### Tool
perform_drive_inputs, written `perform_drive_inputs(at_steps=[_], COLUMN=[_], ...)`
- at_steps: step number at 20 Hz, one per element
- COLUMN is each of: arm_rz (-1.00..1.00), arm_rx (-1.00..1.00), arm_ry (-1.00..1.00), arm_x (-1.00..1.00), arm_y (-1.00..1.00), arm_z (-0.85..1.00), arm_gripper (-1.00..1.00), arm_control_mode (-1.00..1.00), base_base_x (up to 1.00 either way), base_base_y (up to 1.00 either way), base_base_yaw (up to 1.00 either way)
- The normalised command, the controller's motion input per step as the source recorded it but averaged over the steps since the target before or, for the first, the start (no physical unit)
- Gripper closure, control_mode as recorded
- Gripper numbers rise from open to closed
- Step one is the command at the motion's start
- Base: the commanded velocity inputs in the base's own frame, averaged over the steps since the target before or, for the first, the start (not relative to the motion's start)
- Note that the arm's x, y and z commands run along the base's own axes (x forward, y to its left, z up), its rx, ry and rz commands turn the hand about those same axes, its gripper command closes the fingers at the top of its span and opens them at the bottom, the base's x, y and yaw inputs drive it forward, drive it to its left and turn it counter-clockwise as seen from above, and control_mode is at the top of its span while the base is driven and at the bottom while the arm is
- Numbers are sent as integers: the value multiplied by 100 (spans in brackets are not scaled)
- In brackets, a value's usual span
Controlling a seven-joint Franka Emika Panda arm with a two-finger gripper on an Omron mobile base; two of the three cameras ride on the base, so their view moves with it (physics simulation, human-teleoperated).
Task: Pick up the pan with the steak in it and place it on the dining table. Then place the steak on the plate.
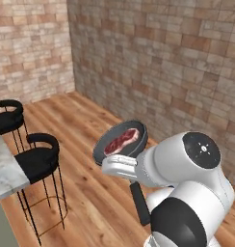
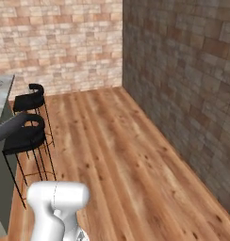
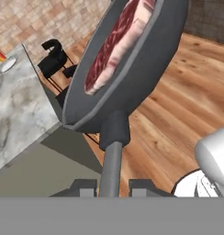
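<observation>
Fingers [image 3: 112, 186] clamp the pan [image 3: 146, 69] handle, steak [image 3: 114, 46] inside.

From the left base camera my own arm covers the near rim of the pan [image 1: 120, 141] and much of its handle, and the claw is visible in front of the pan. In the hand camera the top edge cuts off the far side of the pan and the steak [image 3: 117, 43]. The bench [image 3: 15, 110] runs off the left edge, and the plate [image 3: 6, 64] on it is too small to make out.
</observation>
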Motion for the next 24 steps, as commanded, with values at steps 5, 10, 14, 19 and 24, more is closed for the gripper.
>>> perform_drive_inputs(at_steps=[5, 10, 14, 19, 24], arm_rz=[0, 0, 0, 0, 0], arm_rx=[0, 0, 0, 0, 0], arm_ry=[0, 0, 0, 0, 0], arm_x=[0, 0, 0, 0, 0], arm_y=[0, 0, 0, 0, 0], arm_z=[0, 0, 0, 0, 0], arm_gripper=[100, 100, 100, 100, 100], arm_control_mode=[100, 100, 100, 100, 100], base_base_x=[9, 29, 3, 11, 16], base_base_y=[-91, -71, -73, -60, -77], base_base_yaw=[1, 4, 2, 6, 12])
